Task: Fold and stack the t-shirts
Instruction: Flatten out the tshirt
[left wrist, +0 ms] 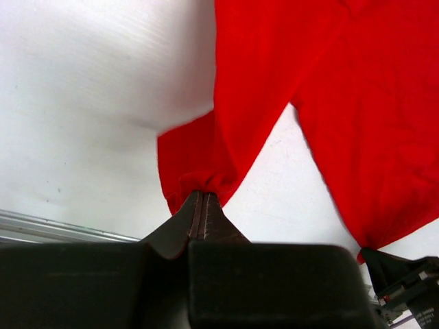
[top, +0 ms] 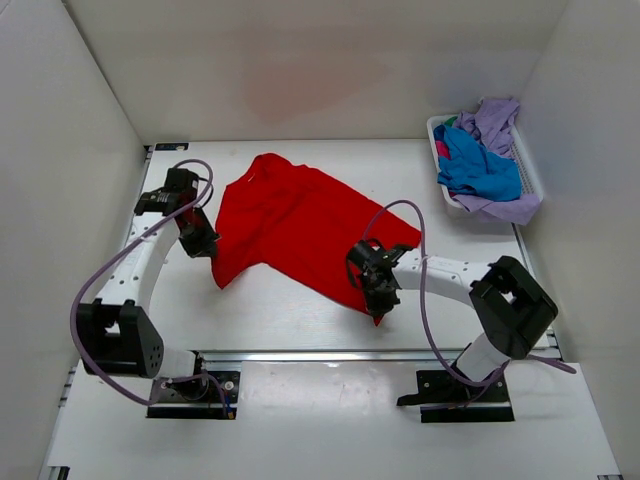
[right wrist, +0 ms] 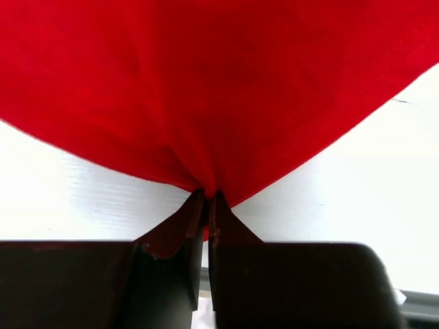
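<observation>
A bright red t-shirt [top: 300, 225] lies spread and partly lifted on the white table, mid-frame. My left gripper [top: 203, 243] is shut on the shirt's left edge, and the left wrist view shows the cloth [left wrist: 274, 89] bunched at the closed fingertips [left wrist: 201, 200]. My right gripper [top: 377, 290] is shut on the shirt's near right edge, and the right wrist view shows the red cloth [right wrist: 219, 89] pinched at its tips [right wrist: 210, 199]. A blue t-shirt [top: 478, 167] and a lavender one [top: 495, 122] lie crumpled in the basket.
A white slatted basket [top: 529, 172] stands at the back right against the wall. White walls enclose the table on the left, back and right. A metal rail [top: 350, 355] runs along the near edge by the arm bases.
</observation>
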You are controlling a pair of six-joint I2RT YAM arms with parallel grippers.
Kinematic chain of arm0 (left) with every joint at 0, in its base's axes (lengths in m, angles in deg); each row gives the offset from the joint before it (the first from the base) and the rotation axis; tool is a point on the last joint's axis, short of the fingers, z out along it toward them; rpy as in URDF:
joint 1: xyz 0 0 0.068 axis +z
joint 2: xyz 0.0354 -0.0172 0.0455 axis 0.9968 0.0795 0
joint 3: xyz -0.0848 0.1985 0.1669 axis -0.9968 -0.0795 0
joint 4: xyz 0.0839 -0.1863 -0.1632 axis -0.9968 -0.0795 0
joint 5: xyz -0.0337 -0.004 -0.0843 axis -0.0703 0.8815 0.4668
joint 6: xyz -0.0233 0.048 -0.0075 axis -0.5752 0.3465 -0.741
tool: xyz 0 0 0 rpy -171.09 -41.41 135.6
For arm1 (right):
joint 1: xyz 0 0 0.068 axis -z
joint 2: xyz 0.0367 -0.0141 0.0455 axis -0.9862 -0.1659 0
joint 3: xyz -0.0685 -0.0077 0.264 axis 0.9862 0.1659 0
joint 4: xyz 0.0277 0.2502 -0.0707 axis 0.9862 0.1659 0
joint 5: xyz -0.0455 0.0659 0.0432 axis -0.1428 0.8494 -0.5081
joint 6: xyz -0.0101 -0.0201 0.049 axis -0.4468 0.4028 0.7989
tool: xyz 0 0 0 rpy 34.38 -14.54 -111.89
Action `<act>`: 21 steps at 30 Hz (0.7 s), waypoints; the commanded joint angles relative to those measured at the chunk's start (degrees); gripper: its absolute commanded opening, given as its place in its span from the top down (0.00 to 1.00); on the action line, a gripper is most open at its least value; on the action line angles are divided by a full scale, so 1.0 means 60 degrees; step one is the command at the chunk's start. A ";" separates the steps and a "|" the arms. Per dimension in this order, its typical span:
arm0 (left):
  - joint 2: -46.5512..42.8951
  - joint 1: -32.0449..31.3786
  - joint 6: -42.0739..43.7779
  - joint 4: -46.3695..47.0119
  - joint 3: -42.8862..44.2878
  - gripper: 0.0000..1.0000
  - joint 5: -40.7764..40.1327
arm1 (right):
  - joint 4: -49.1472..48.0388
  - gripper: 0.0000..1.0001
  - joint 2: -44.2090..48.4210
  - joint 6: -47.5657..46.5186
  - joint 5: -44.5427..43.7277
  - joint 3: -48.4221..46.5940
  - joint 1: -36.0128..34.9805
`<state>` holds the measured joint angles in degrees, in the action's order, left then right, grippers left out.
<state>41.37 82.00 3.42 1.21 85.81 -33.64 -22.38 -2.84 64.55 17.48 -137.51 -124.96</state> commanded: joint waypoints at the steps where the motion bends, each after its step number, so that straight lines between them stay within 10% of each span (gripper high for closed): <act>1: -0.0757 -0.0055 -0.0224 -0.0137 -0.0221 1.00 0.0064 | 0.1324 1.00 -0.1917 0.0129 -0.0925 0.0996 -0.0023; 12: -0.0876 -0.0408 -0.0005 -0.1104 0.5336 1.00 -0.1445 | 0.4790 1.00 0.1247 -0.2900 0.0933 -0.5074 0.3284; 17: 0.0351 -0.0174 0.0096 -0.2726 1.0023 1.00 -0.1739 | 0.6083 0.99 0.1305 -0.2864 0.2371 -0.7584 0.3467; 21: 0.0018 0.0106 -0.0340 -0.2672 1.0252 1.00 -0.1079 | 0.6160 1.00 0.1612 -0.2100 0.1171 -0.8686 0.2717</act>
<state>40.76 81.98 2.81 -8.29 146.63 -40.90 9.48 5.51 49.60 24.95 -186.55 -106.43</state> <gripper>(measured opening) 0.022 0.020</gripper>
